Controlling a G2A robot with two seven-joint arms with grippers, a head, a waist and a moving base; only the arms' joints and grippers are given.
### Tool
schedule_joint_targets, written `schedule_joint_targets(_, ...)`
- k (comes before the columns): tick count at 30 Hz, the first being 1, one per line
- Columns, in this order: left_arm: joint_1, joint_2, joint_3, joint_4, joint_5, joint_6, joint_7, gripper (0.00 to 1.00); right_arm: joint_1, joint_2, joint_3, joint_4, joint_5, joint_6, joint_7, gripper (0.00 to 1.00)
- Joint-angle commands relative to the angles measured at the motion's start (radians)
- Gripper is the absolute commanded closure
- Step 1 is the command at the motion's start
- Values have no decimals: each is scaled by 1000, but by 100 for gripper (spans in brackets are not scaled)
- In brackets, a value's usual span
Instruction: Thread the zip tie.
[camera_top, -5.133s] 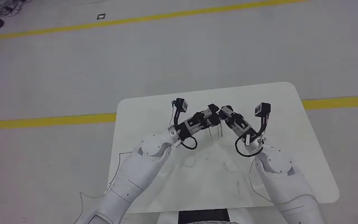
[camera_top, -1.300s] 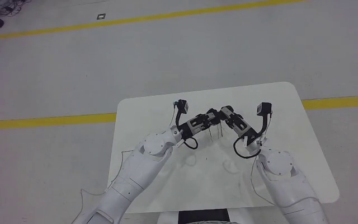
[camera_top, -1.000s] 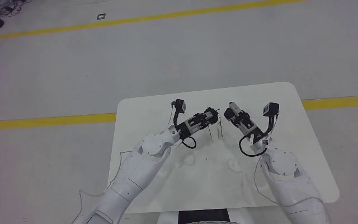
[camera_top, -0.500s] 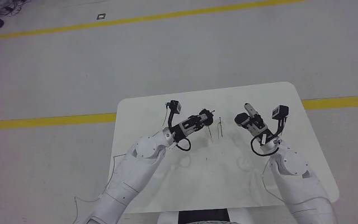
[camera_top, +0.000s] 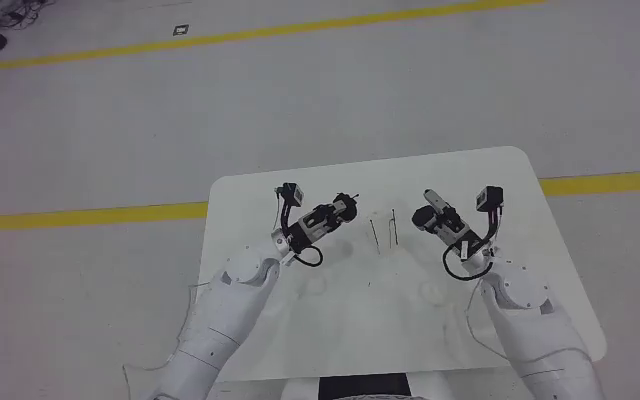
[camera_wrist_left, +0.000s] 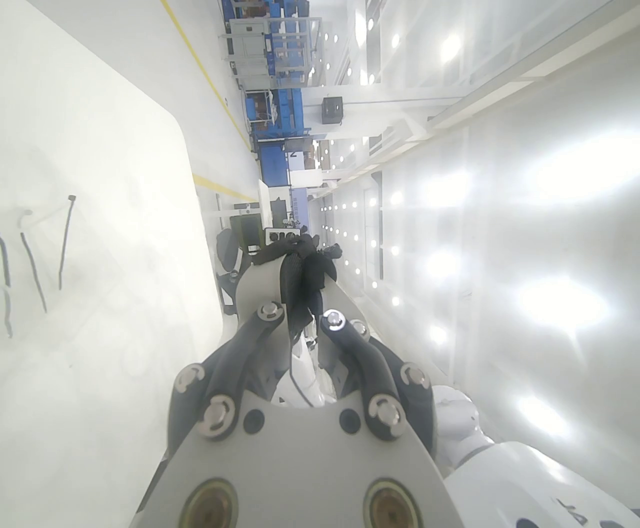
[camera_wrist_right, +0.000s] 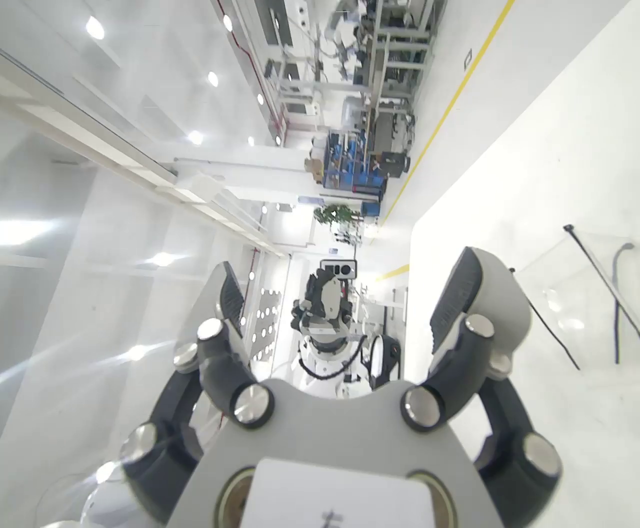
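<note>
Left pincer (camera_top: 345, 205) hangs over the white round-cornered desk (camera_top: 560, 260), pressed together; can't tell if it's pinching anything. My right pincer (camera_wrist_right: 347, 267) is spread wide, facing the left one. The thin black plastic zip ties (camera_wrist_left: 65, 242) lie flat between them, touching neither, with bare desk all around.

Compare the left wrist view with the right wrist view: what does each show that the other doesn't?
Left wrist view: the left end effector shut on a black zip tie, seen close. Right wrist view: the right end effector open, nothing between its pads. Both: loose zip ties lying on the white table.
</note>
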Motion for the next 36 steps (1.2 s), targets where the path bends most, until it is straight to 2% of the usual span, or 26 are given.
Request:
schedule_joint_targets(1,17,-4,-39,-3,2,0,-38,100,23,3,-5,15,-5,22,43,0)
schedule_joint_targets(7,57,-30,-150,-10,3,0,-113,100,101,17,-27,56,-53,51,195,0)
schedule_joint_targets(10,68,-48,-188,-6,5,0,-149,100,129,32,-42,62,-115,58,367,0)
schedule_joint_targets(20,68,-49,-191,-6,10,0,-151,100,129,32,-42,62,-115,58,367,0)
schedule_joint_targets(21,69,-49,-193,0,21,5,-124,100,129,32,-42,62,-115,58,367,0)
schedule_joint_targets(24,64,-45,-188,16,41,3,-117,100,138,39,-56,23,-223,70,357,0)
schedule_joint_targets(28,66,-40,-189,31,62,0,-112,100,171,50,-70,-15,-355,116,384,0)
schedule_joint_targets(32,76,-39,-187,29,76,0,-111,100,230,58,-128,-28,-501,180,438,0)
schedule_joint_targets(36,80,-40,-181,18,88,0,-129,100,284,63,-195,-44,-653,222,490,0)
